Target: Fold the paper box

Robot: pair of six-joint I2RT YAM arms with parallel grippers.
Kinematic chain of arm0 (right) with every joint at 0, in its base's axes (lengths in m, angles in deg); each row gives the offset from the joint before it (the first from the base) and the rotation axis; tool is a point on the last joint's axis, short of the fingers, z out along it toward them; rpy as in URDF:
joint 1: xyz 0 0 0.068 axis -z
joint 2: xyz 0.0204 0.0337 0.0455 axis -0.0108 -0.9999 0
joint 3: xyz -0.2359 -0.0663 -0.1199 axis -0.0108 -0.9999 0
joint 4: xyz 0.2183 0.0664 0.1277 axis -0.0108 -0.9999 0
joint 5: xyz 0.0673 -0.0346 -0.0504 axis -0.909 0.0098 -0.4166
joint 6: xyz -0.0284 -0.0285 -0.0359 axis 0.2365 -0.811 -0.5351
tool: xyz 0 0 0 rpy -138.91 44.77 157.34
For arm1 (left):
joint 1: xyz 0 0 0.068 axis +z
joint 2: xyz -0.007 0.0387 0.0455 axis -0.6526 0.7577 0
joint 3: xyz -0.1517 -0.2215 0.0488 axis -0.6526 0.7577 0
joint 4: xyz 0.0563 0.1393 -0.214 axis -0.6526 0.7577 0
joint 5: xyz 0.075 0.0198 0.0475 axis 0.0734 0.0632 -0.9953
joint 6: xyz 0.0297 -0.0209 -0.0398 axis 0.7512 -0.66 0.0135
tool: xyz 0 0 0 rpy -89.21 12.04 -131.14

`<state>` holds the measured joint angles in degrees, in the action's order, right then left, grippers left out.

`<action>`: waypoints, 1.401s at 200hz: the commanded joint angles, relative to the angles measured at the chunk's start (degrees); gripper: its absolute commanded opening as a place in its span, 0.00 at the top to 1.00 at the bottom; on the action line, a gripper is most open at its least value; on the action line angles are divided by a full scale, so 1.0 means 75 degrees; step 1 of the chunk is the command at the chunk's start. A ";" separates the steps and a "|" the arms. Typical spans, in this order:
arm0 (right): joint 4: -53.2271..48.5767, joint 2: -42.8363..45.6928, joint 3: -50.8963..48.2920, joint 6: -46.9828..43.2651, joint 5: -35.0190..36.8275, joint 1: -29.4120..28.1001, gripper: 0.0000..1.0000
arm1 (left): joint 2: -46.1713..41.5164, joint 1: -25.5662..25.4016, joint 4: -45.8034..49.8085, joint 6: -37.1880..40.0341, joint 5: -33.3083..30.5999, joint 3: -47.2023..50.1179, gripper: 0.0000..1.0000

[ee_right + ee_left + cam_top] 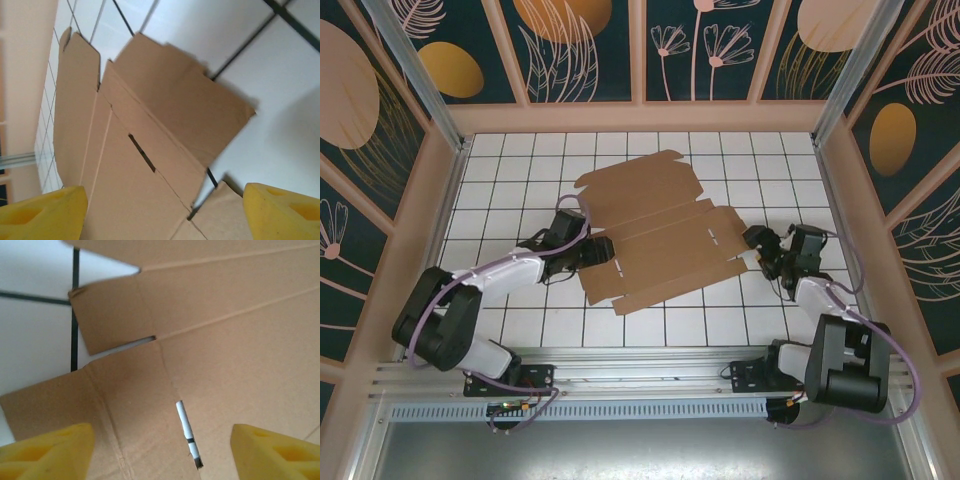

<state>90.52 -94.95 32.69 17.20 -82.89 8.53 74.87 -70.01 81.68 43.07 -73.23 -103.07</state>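
Jaws posed wide at either side of the unfolded paper box [655,235].
The box is seen lying flat and open at the centre of the top view, slightly askew on the white tiled desk [520,170]. The left jaws are spread wide over its left-hand flap and the right jaws a little wider at its right-hand flap; nothing is gripped. No panel is raised, so the first fold is judged to be still to come. Next, a side flap probably needs to be caught at its edge and turned up along its crease while the sheet is held down.
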 commanded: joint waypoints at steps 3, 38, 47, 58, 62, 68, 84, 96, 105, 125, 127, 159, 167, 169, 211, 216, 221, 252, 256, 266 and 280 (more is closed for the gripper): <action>0.1684 -0.0295 -0.0229 0.0575 -0.0701 0.0047 0.18 | 0.0242 -0.0011 0.0118 -0.0064 0.0003 -0.0213 0.38; 0.2655 -0.1059 -0.0430 0.0840 -0.0861 0.0126 0.18 | 0.0560 0.0001 0.0279 -0.0087 -0.0320 -0.0186 0.45; 0.2874 -0.1238 -0.0440 0.0888 -0.0900 0.0118 0.18 | 0.0654 0.0006 0.0303 -0.0092 -0.0338 -0.0195 0.45; 0.3186 -0.1485 -0.0423 0.0982 -0.1004 0.0133 0.18 | 0.0746 0.0027 0.0303 -0.0097 -0.0338 -0.0189 0.46; 0.3287 -0.1551 -0.0405 0.1012 -0.1030 0.0127 0.18 | 0.0780 0.0042 0.0303 -0.0097 -0.0338 -0.0189 0.46; 0.3376 -0.1642 -0.0373 0.1051 -0.1038 0.0126 0.18 | 0.0833 0.0065 0.0292 -0.0100 -0.0329 -0.0200 0.46; 0.3492 -0.1900 -0.0253 0.1060 -0.1039 0.0117 0.18 | 0.0942 0.0123 0.0325 -0.0089 -0.0344 -0.0235 0.47; 0.3506 -0.2089 -0.0157 0.1046 -0.1027 0.0122 0.18 | 0.0973 0.0152 0.0391 -0.0052 -0.0393 -0.0252 0.47; 0.3590 -0.2197 -0.0109 0.1069 -0.1015 0.0119 0.18 | 0.0985 0.0186 0.0431 -0.0032 -0.0397 -0.0248 0.47; 0.4025 -0.2431 -0.0071 0.1190 -0.1043 0.0130 0.17 | 0.0974 0.0266 0.0500 0.0019 -0.0440 -0.0191 0.47; 0.4121 -0.2465 -0.0071 0.1223 -0.1054 0.0137 0.17 | 0.0973 0.0270 0.0508 0.0023 -0.0443 -0.0184 0.47; 0.6009 -0.3188 -0.0085 0.2064 -0.1696 0.0136 0.18 | 0.1055 0.0291 0.0585 0.0110 -0.0496 -0.0201 0.48; 0.6471 -0.3430 -0.0092 0.2318 -0.1877 0.0128 0.19 | 0.1058 0.0294 0.0585 0.0113 -0.0506 -0.0201 0.48; 0.6575 -0.3506 -0.0102 0.2390 -0.1916 0.0119 0.19 | 0.1056 0.0294 0.0579 0.0122 -0.0503 -0.0201 0.48; 0.8407 -0.4649 -0.0339 0.3366 -0.2449 0.0027 0.31 | 0.1067 0.0294 0.0585 0.0120 -0.0548 -0.0202 0.49; 0.8398 -0.4714 -0.0349 0.3332 -0.2440 0.0021 0.32 | 0.1058 0.0291 0.0585 0.0122 -0.0554 -0.0201 0.49; 0.8364 -0.4743 -0.0361 0.3269 -0.2430 -0.0005 0.33 | 0.1055 0.0294 0.0585 0.0122 -0.0570 -0.0198 0.49; 0.7188 -0.4634 -0.0108 0.2349 -0.2056 -0.0170 0.40 | 0.1030 0.0294 0.0608 0.0157 -0.0618 -0.0189 0.49; 0.6941 -0.4603 -0.0030 0.2183 -0.1971 -0.0192 0.41 | 0.1033 0.0294 0.0619 0.0154 -0.0625 -0.0189 0.49; 0.6345 -0.4538 0.0150 0.1805 -0.1729 -0.0245 0.44 | 0.1032 0.0294 0.0629 0.0154 -0.0643 -0.0184 0.49; 0.5782 -0.4518 0.0354 0.1493 -0.1411 -0.0299 0.51 | 0.1046 0.0294 0.0630 0.0171 -0.0662 -0.0189 0.49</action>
<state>142.28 -130.12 32.40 35.12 -97.23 7.30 81.37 -68.38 82.56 43.33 -76.92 -104.36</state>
